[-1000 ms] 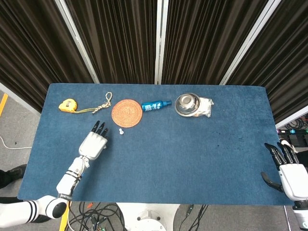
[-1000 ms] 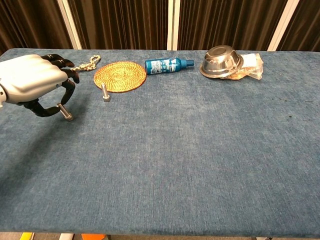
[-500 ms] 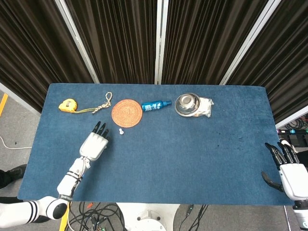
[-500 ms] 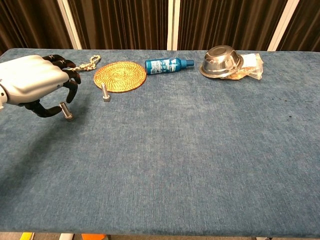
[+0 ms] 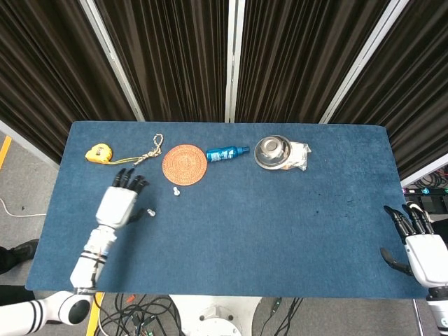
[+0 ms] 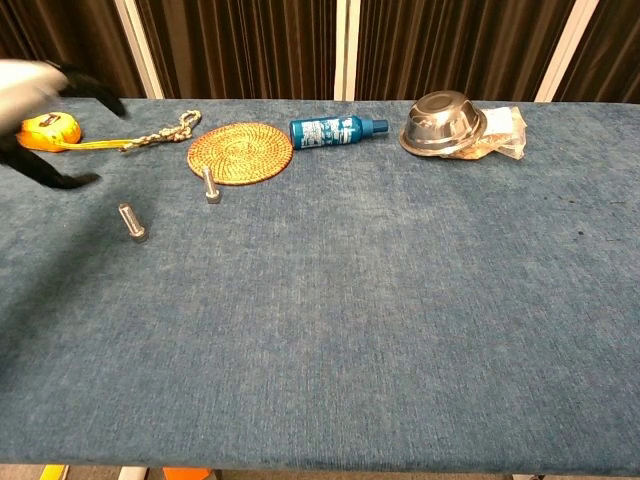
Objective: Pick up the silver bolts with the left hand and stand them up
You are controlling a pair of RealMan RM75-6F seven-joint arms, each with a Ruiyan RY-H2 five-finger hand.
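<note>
Two silver bolts are on the blue table. One bolt [image 5: 176,190] [image 6: 210,186] stands head down just in front of the woven mat. The other bolt [image 5: 150,212] [image 6: 131,222] sits alone further left, head on the cloth and shaft leaning slightly. My left hand [image 5: 119,204] [image 6: 38,92] is to the left of that bolt, clear of it, fingers spread and holding nothing; it is blurred at the chest view's top left corner. My right hand [image 5: 422,249] hangs off the table's near right corner, fingers apart and empty.
Along the back are a yellow tape measure [image 5: 99,152] [image 6: 51,130], a knotted cord [image 5: 155,145], a round woven mat [image 5: 185,164] [image 6: 240,152], a blue bottle [image 5: 227,153] on its side, and a steel bowl [image 5: 271,151] against a plastic bag [image 5: 300,153].
My left hand has let go of the left bolt and drawn away to the left. The bolt stays where it was set. The right hand has not moved.
</note>
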